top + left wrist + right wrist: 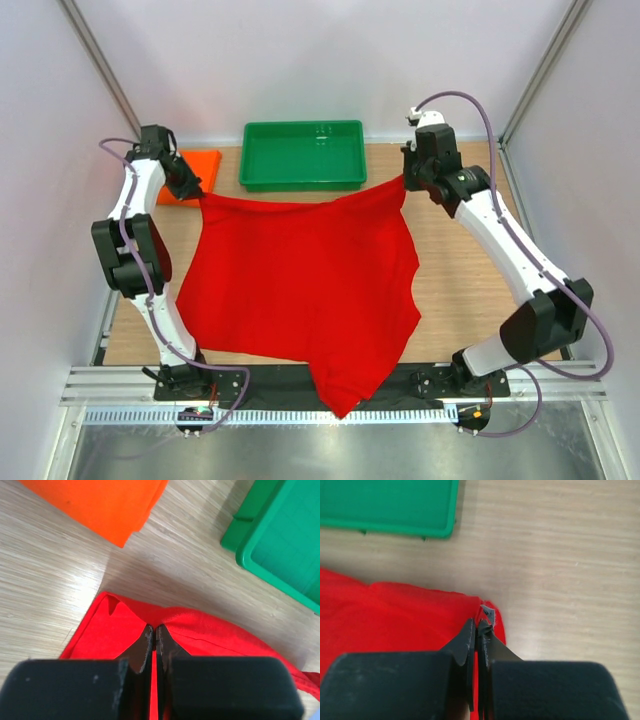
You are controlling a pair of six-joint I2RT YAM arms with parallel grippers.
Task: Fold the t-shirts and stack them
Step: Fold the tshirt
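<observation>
Cloth looks light and floppy, so left gripper [200, 193] and right gripper [406, 181] clamp 10 and 2 o'clock corners of red shirt [300, 270].

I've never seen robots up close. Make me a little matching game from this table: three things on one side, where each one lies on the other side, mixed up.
Things:
1. red t-shirt
2. orange t-shirt
3. green tray

Places:
A. at the far edge of the table, in the middle
B. in the far left corner
C. spread across the middle, its two far corners pinched by the left gripper and the right gripper

Pairs: 1-C, 2-B, 3-A
</observation>
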